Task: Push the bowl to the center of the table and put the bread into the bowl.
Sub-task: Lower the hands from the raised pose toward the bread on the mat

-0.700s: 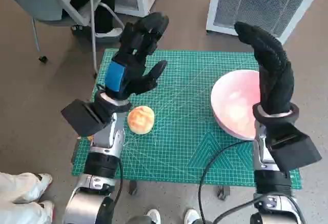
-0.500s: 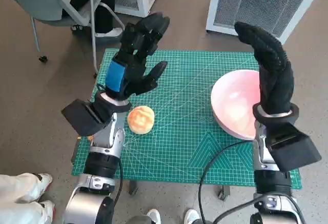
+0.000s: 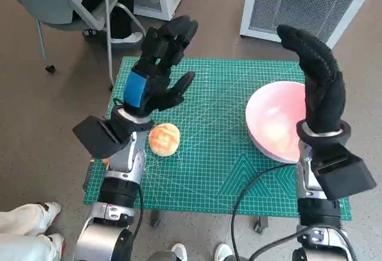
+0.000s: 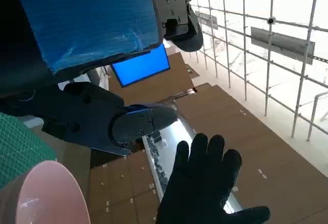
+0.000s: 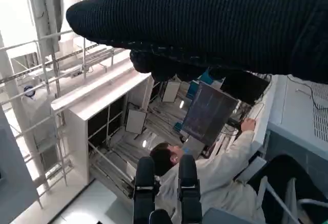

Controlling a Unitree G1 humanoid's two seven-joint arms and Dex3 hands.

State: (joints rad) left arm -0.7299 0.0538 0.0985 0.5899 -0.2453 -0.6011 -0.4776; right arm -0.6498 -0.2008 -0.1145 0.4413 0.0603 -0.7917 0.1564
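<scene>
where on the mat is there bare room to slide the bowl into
The widest bare patch of the green mat lies between the bread and the pink bowl, running from the far edge to the near one. The right end is crowded by the bowl, with the right hand above it. The left hand hangs above the left part.

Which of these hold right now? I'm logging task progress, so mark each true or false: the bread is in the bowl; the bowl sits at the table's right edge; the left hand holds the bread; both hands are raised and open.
1. The bread is in the bowl: false; it lies on the green mat, apart from the bowl.
2. The bowl sits at the table's right edge: true.
3. The left hand holds the bread: false; it holds nothing.
4. Both hands are raised and open: true; the right hand is up over the bowl.
</scene>
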